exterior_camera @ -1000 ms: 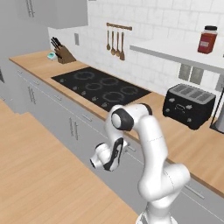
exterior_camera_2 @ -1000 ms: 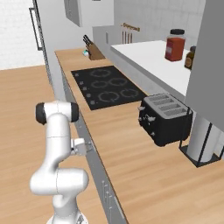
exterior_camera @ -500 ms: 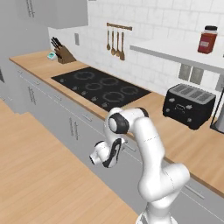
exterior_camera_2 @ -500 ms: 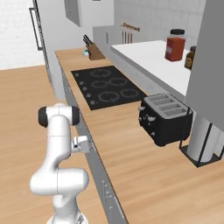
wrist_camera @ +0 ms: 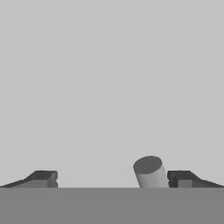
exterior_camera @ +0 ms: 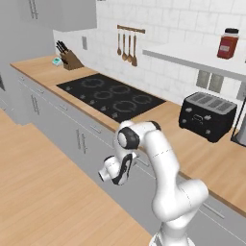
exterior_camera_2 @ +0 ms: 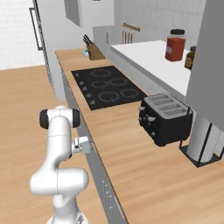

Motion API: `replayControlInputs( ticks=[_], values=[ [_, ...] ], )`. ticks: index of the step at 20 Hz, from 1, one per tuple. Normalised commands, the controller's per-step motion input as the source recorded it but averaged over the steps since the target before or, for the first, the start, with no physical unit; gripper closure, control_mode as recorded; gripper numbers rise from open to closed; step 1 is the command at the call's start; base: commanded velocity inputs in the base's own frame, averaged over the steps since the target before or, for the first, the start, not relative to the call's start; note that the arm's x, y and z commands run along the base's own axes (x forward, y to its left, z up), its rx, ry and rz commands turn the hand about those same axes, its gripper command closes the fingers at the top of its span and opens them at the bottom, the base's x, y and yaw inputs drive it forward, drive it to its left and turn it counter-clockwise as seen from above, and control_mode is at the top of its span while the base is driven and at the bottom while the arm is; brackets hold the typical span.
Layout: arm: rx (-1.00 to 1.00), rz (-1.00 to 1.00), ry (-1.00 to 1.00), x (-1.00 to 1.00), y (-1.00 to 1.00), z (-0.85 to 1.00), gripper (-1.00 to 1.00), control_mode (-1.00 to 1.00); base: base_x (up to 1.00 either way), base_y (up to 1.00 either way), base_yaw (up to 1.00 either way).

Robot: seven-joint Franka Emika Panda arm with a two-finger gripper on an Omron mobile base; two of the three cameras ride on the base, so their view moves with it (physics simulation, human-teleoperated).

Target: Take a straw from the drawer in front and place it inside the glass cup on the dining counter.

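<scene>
Dark fingers (wrist_camera: 43,177) spread to full width, gripping nothing. Between the tips, just inside the right one: grey round end of a bar, judged to be the handle (wrist_camera: 151,171); not enclosed, not clearly touched. Beyond the tips: flat light-grey front of the drawer (wrist_camera: 112,87), close ahead and shut.

Seen from the base: hand held low against the cabinet fronts, just under the edge of the wood counter (exterior_camera: 192,153), between the black hob (exterior_camera: 113,93) and the toaster (exterior_camera: 209,115).

Location of the straw: judged to lie inside the shut drawer; cannot be confirmed from here.

Step in hand: approach to the handle, first stage of the task. Nothing retrieved yet.

Next move, as a judgement:
- Shift sideways to centre the bar between both tips.
- Advance until the bar sits fully between the pads.
- Close firmly, then pull straight back, square to the front.

Risk: off-centre closure, slip off the bar end.
</scene>
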Motion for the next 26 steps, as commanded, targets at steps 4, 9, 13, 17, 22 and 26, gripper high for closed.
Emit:
replayControlInputs(
  ticks=[4,9,13,17,22,26],
  values=[
    [0.01,0.00,0.00,0.00,-0.01,0.00,1.00,-1.00,0.00,0.00,0.00],
    [0.05,0.01,0.00,-0.15,0.04,0.04,1.00,-1.00,0.00,0.00,0.00],
    [0.09,0.03,0.00,-0.34,0.29,0.08,1.00,-1.00,0.00,0.00,0.00],
    [0.08,0.05,0.00,-0.53,0.75,0.03,1.00,-1.00,0.00,0.00,0.00],
    [0.06,0.06,0.01,-0.57,0.99,0.03,1.00,-1.00,0.00,0.00,0.00],
    [0.06,0.07,0.05,-0.48,1.00,0.06,1.00,-1.00,0.00,0.00,0.00]
  ],
)
